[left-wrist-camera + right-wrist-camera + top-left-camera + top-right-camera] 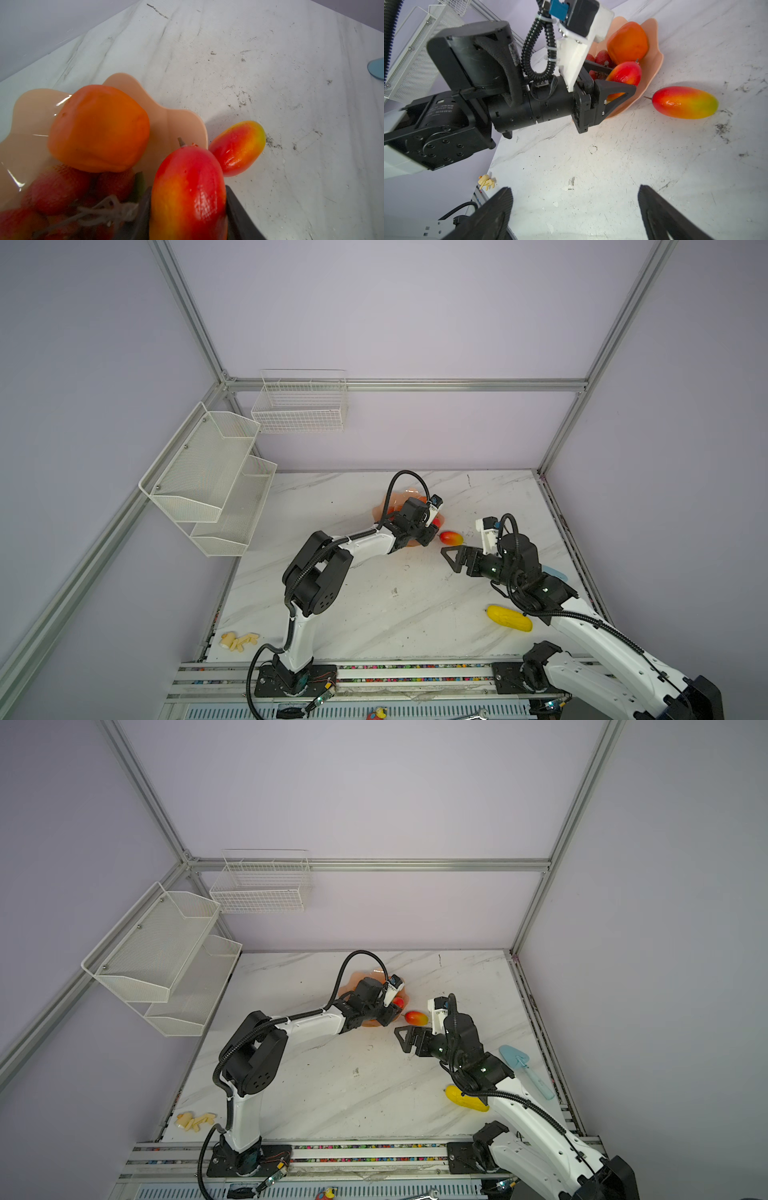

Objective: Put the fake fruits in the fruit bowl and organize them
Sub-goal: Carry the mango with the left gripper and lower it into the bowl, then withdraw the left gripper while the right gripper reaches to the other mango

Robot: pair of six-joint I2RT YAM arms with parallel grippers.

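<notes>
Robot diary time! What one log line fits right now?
left gripper: shut on mango at fruit bowl rim | right gripper: open, empty | table: second mango, yellow fruit

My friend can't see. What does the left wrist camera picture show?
The left gripper holds a red-and-yellow mango at the edge of the peach fruit bowl. Inside the bowl sit an orange and some red fruits. A second mango lies on the marble table just outside the bowl.
</notes>
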